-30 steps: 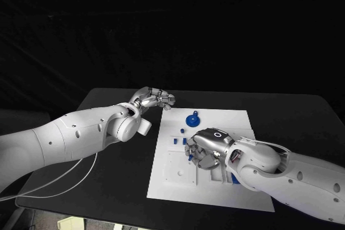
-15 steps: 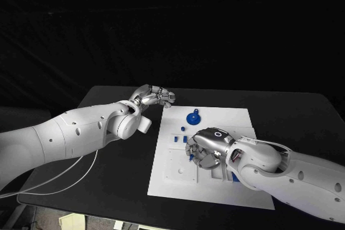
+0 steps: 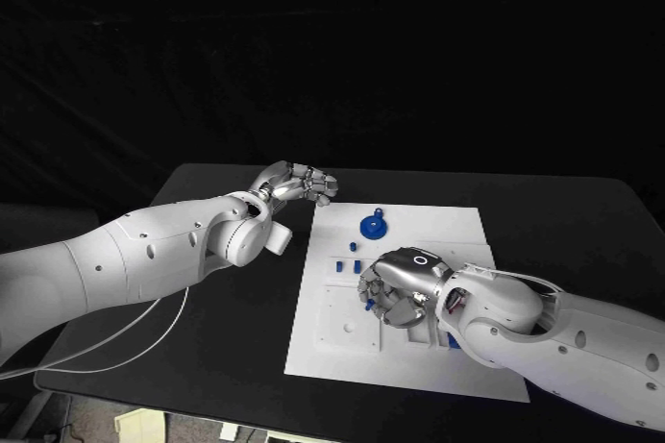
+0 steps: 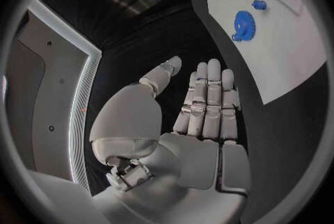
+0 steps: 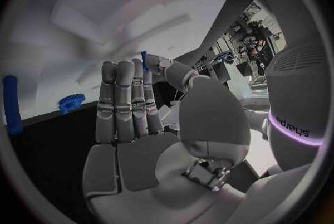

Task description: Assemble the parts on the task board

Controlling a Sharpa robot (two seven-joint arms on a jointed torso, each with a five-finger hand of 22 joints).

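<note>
Two hands share the head view: the left hand hovers off the task board, its far left corner close by, fingers loosely apart and empty. The right hand hangs over the board's middle, pinching a small blue peg.

From the left wrist, flat, empty fingers face a blue gear lying on the board.

From the right wrist, thumb and fingertip clamp the peg.

Insertion seems underway; next, I judge, the peg needs aligning over its hole and pressing straight down.

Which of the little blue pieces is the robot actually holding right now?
The thin blue pin, pinched in the right hand over the task board. The blue gear and the other pieces lie untouched.
</note>
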